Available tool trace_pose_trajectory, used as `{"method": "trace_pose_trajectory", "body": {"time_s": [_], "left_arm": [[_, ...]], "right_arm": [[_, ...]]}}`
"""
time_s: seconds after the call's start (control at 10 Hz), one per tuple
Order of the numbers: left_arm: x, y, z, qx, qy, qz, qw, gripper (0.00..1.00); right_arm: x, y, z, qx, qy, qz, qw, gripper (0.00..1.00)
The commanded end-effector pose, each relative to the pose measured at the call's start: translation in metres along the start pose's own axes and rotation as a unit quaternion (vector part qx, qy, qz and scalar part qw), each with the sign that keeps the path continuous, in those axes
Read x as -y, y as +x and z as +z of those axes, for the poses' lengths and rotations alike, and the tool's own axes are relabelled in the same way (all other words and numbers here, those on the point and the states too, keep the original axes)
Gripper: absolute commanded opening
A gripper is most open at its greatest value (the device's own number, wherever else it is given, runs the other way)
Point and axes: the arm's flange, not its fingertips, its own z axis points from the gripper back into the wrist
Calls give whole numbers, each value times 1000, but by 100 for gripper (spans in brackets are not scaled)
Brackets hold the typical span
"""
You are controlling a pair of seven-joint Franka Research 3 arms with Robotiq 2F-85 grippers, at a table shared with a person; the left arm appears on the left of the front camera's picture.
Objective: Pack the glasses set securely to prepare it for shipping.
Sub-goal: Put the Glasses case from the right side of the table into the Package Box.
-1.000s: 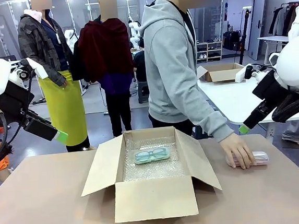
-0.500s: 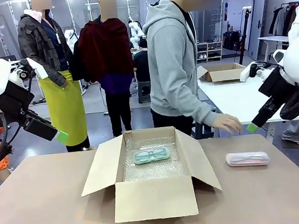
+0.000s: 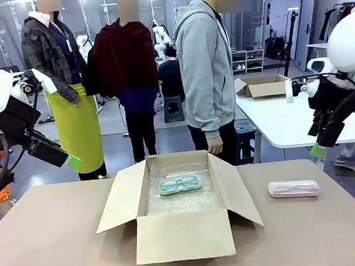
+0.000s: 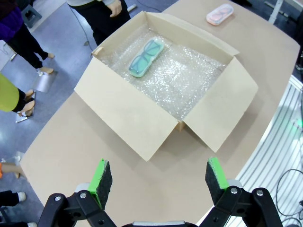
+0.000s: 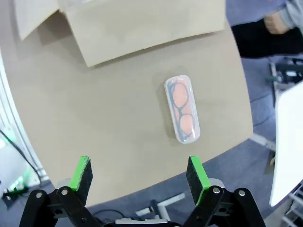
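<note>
One case of the glasses set, with teal-green glasses, lies flat on the bubble wrap inside the open cardboard box. A second case, with pink glasses, lies alone on the table to the right of the box. My right gripper hangs open high above this pink case, holding nothing. Up at the left, well clear of the box, my left gripper is open too and has nothing in it.
The box flaps spread out to both sides and toward the front. A person in a grey hoodie stands behind the box, a hand hanging at their side. The tan table has bare room left and right of the box.
The person let go of the pink case and drew the hand back to their side. My right arm swung right and tipped its gripper downward. The left arm stayed still.
</note>
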Motion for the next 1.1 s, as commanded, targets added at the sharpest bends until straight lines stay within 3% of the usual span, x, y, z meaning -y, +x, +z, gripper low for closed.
{"method": "trace_pose_trajectory", "body": {"time_s": [0.0, 0.3, 0.6, 1.0], "left_arm": [[0, 0, 1, 3, 1, 0, 1000, 100], [0, 0, 1, 3, 1, 0, 1000, 100], [0, 0, 1, 3, 1, 0, 1000, 100], [0, 0, 1, 3, 1, 0, 1000, 100]], "right_arm": [[30, 1, -7, -21, 23, 72, 997, 100], [44, 8, -20, -42, 19, 77, 996, 100], [92, 17, -69, -69, 47, 65, 994, 100], [110, 6, -133, -73, 64, 79, 992, 100]]}}
